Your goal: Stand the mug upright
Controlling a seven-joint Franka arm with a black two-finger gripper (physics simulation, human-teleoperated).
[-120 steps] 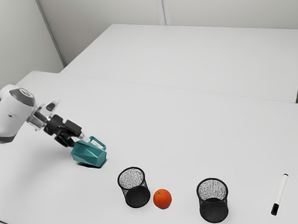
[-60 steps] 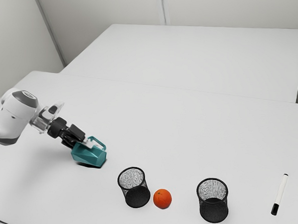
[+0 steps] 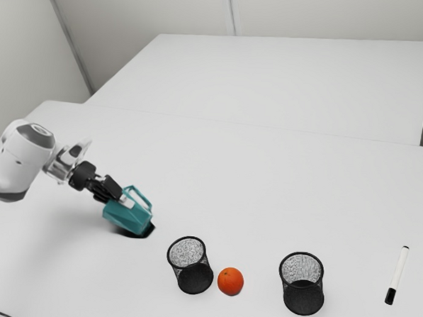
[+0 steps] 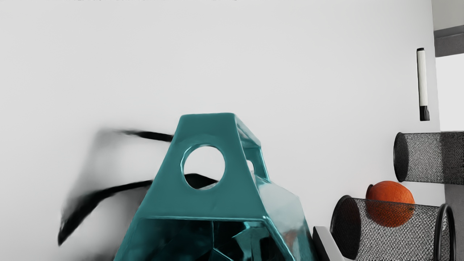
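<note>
At the exterior view's left, the gripper [image 3: 121,202] is shut on the teal mug [image 3: 128,221], which leans with its handle on the upper side and its base toward the exterior view's right. A dark shadow lies under the raised mug. In the wrist view the mug [image 4: 217,206] turns its open mouth toward my hand, and its handle plate has a round hole. A light fingertip of the gripper [image 4: 328,243] rests along the mug's outer wall; the opposite fingertip is hidden by the mug.
A black mesh cup [image 3: 190,265] stands beside the mug on the white table [image 3: 267,183]. Past it come an orange [image 3: 230,281], a second mesh cup [image 3: 302,283] and a white marker [image 3: 398,275] with a black cap, toward the exterior view's right.
My hand moved in to the mug and took hold of it. Since half a second ago the mug has tilted, its handle rising, and its shadow has spread. The other objects stayed still.
</note>
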